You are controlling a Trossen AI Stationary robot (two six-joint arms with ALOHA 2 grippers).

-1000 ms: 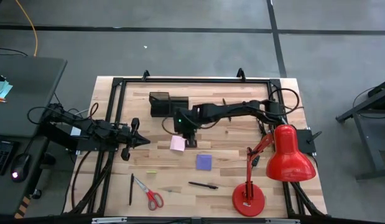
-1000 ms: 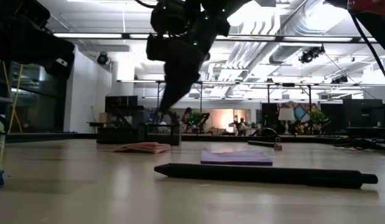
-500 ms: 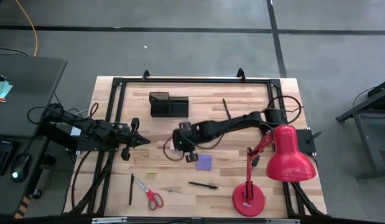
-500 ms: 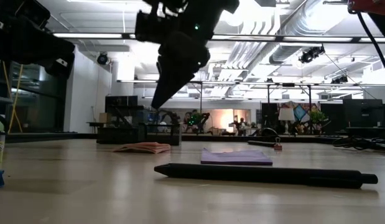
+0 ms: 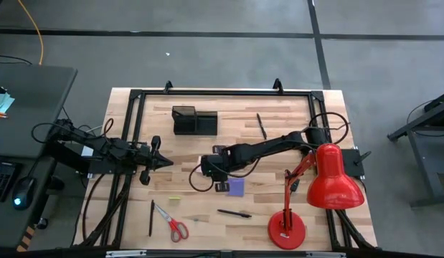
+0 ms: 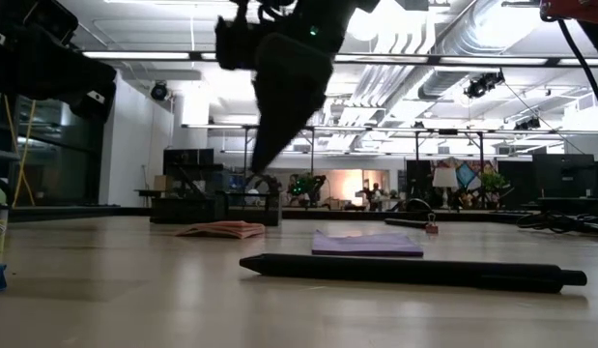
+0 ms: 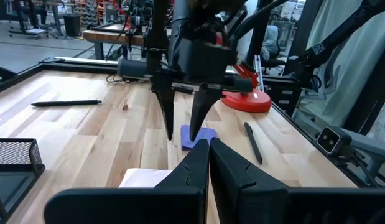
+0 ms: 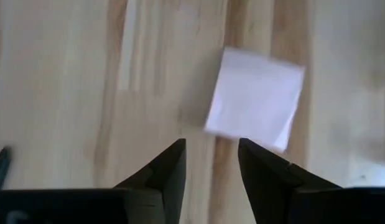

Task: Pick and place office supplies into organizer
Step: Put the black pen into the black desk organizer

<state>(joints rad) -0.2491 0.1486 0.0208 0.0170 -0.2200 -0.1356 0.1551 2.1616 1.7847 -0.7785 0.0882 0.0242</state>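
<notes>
I hold the right tool (image 5: 220, 185) part-open and empty above the pink note (image 5: 236, 187) on the worktop (image 5: 276, 129) — left tool (image 5: 166, 163) shut (waiting). Risk — fingers straddle only its edge and slip.

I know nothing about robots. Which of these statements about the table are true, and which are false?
1. The right arm's fingers are parted and hold nothing. True.
2. The red-handled scissors lie inside the small black rectangular organizer. False: they lie on the wooden table, near its opposite edge.
3. The purple square sticky-note pad lies flat on the table beside the right arm's fingers. True.
4. The left arm's fingers are spread wide. False: they are shut together.
</notes>
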